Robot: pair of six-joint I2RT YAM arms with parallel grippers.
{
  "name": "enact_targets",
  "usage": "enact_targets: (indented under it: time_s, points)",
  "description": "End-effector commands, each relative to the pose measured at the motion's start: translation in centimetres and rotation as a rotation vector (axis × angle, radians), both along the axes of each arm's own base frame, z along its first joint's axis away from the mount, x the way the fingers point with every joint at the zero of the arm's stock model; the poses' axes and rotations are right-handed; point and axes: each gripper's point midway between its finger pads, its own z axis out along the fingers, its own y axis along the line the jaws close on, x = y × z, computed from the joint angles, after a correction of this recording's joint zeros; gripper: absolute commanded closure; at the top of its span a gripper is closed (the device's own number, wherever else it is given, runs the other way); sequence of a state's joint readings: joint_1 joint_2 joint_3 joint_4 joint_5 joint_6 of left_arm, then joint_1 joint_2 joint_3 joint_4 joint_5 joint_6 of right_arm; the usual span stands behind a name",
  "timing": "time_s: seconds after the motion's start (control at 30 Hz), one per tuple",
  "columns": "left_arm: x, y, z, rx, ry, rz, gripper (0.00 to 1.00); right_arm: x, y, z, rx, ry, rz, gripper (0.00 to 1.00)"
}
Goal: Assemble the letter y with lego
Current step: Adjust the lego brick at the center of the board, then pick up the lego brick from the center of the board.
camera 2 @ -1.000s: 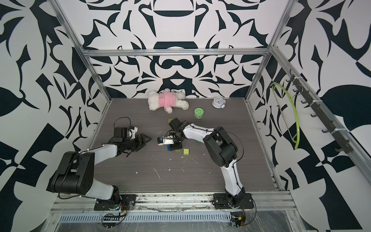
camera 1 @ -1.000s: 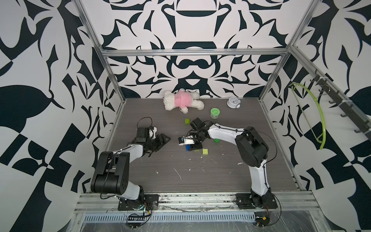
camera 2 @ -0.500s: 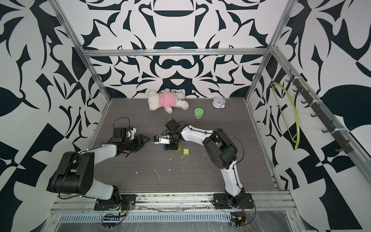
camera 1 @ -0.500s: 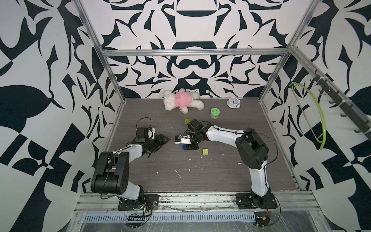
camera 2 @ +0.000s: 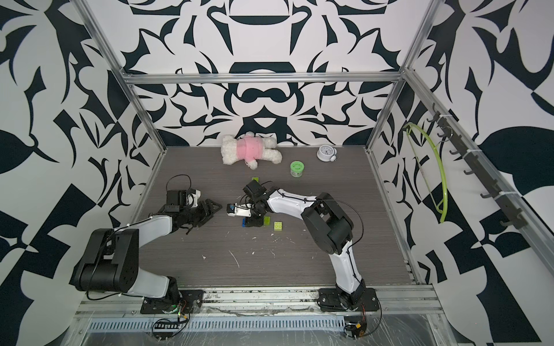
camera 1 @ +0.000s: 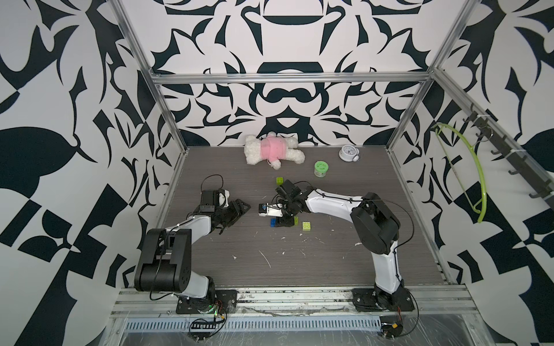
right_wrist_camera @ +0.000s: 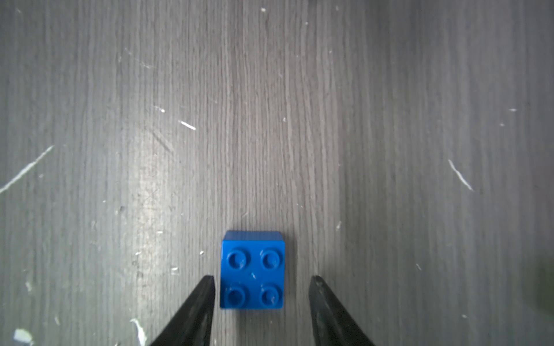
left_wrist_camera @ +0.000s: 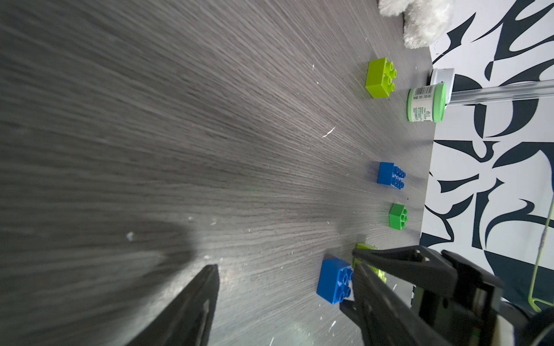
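The lego bricks lie apart on the grey table. The small blue brick [right_wrist_camera: 252, 269] rests flat between the fingers of my right gripper [right_wrist_camera: 262, 280], which is open with a gap on each side. In a top view that brick [camera 1: 273, 222] sits just left of the right gripper [camera 1: 283, 223]. A lime brick [camera 1: 306, 226] lies to its right and another [camera 1: 279, 180] farther back. The left wrist view shows a wide blue brick [left_wrist_camera: 389, 176] and a dark green one [left_wrist_camera: 398, 216]. My left gripper [camera 1: 239, 209] is open and empty, to the left. The letter y is not in view.
A plush toy in pink [camera 1: 271, 149], a round green tub [camera 1: 320, 168] and a small white clock [camera 1: 347, 153] stand along the back. White scraps dot the table [camera 1: 269, 263]. A lime hanger [camera 1: 473, 179] hangs on the right wall.
My right gripper shifted slightly left with the small blue brick, then opened; the brick now sits free on the table between its fingers. The left arm has shifted slightly left.
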State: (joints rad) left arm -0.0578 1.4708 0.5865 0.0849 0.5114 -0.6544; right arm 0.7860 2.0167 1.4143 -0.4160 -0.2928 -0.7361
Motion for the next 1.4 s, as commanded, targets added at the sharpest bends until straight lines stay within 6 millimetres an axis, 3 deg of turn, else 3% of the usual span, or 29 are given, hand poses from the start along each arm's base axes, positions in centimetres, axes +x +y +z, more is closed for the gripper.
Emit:
enact_targets:
  time_s: [0.0, 0.07, 0.23, 0.4, 0.63, 1.37]
  points:
    - [-0.1, -0.1, 0.5, -0.013, -0.014, -0.007, 0.25, 0.5, -2.0, 4.5, 0.039, -0.054, -0.028, 0.46]
    - [-0.2, -0.4, 0.5, -0.035, -0.010, -0.011, 0.24, 0.4, -4.6, 5.3, 0.034, -0.048, -0.054, 0.46]
    - [-0.4, -0.7, 0.0, -0.039, 0.004, -0.019, 0.24, -1.1, -11.3, 4.7, -0.007, -0.019, -0.108, 0.46]
    - [-0.4, -0.8, -0.1, -0.037, 0.005, -0.021, 0.24, -2.8, -14.7, 3.1, -0.085, -0.038, -0.095, 0.46]
    - [-0.4, -0.8, -0.3, -0.032, 0.010, -0.022, 0.24, -3.3, -14.6, 2.3, -0.085, 0.011, -0.094, 0.46]
    - [-0.5, -0.7, -0.7, -0.022, 0.015, -0.025, 0.24, -1.3, -12.1, -0.5, -0.046, 0.058, -0.107, 0.50]
